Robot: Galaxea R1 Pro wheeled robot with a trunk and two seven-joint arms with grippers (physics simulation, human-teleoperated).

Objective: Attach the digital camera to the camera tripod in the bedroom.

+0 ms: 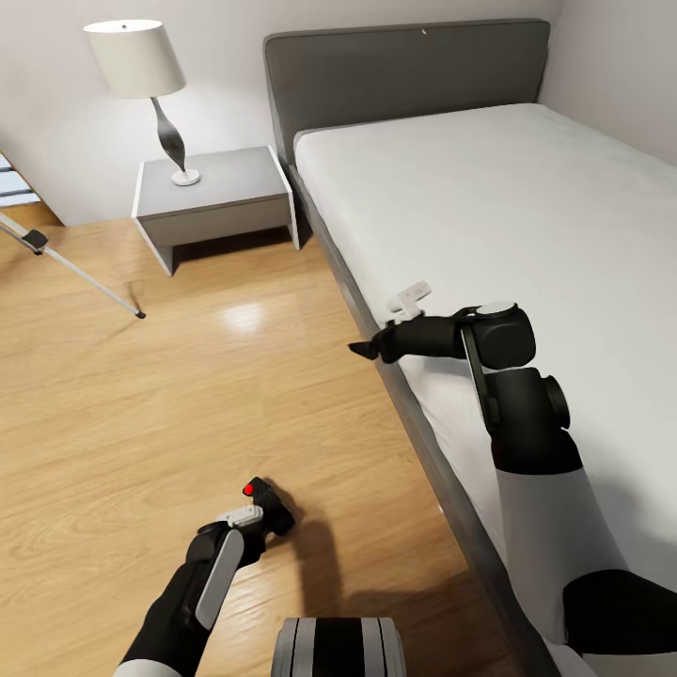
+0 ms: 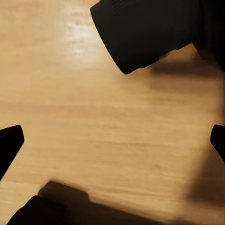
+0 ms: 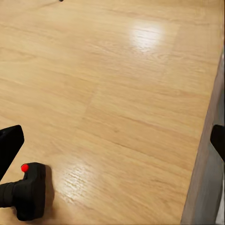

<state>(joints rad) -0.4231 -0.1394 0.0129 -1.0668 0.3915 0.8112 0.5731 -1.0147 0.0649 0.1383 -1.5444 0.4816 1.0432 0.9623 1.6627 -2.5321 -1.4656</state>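
Nearest the head camera, robot trunk [image 1: 338,647] at the lower edge, then left arm [image 1: 188,588] reaching forward and down toward the wood floor [image 1: 113,423]. Just past the left jaws, digital camera [image 1: 266,503], red button up, low at the floor. Contact with the jaws not readable from this angle. Right arm [image 1: 512,395] raised beside the bed [image 1: 527,207], right jaws well apart from the digital camera, so left arm plainly the nearer. Off to the forward left, one silver leg of the camera tripod [image 1: 83,271] with its black foot, well apart from the digital camera. Nightstand [image 1: 212,193] and lamp [image 1: 141,66] behind.

Left wrist view: two dark fingertips [image 2: 10,143] at opposite edges, so left jaws spread wide with bare floor between. Beyond them a rounded black bulk [image 2: 145,33], likely the digital camera, ahead of the jaws rather than between them. Supplies the gap that the head view hides.

Right wrist view: fingertips [image 3: 9,145] likewise far apart, right jaws spread and empty. Across the floor, digital camera [image 3: 29,190] side-on, red button on top, long axis seemingly along the floor, with a dark part running off the frame edge. Lens or left finger, cannot tell. Grey bed side [image 3: 206,164] along one edge.
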